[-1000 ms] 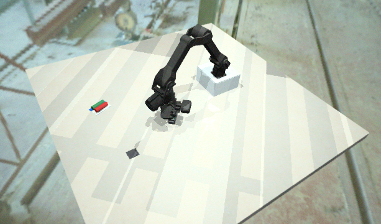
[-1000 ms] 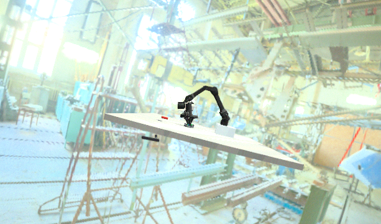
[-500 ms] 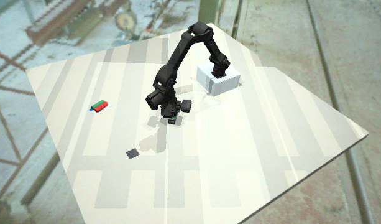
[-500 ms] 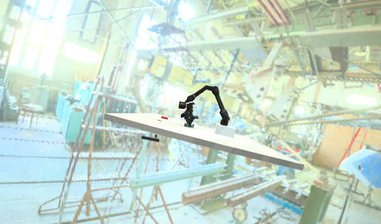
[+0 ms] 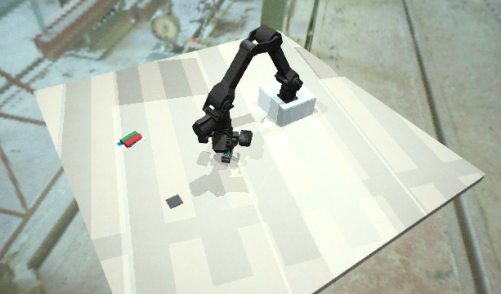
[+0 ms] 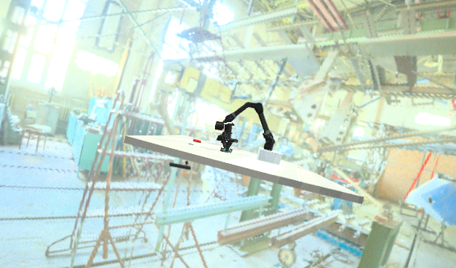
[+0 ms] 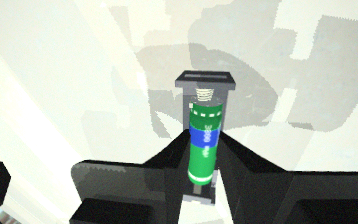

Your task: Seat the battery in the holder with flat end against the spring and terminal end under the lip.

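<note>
Black parallel-jaw gripper (image 7: 203,165) pinching green cylindrical battery w/ blue band (image 7: 204,145) mid-body, frame centre, over dark grey holder (image 7: 205,81), far end at coil spring (image 7: 204,94). Likely rigid, light, smooth, so may slip/roll; side grip at mid-length looks right.

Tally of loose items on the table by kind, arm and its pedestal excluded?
Battery, green with a blue band, held in the jaws: 1
Battery holder: 1
Red and green cylinder bundle: 1
Dark square tile: 1
Total: 4
</note>
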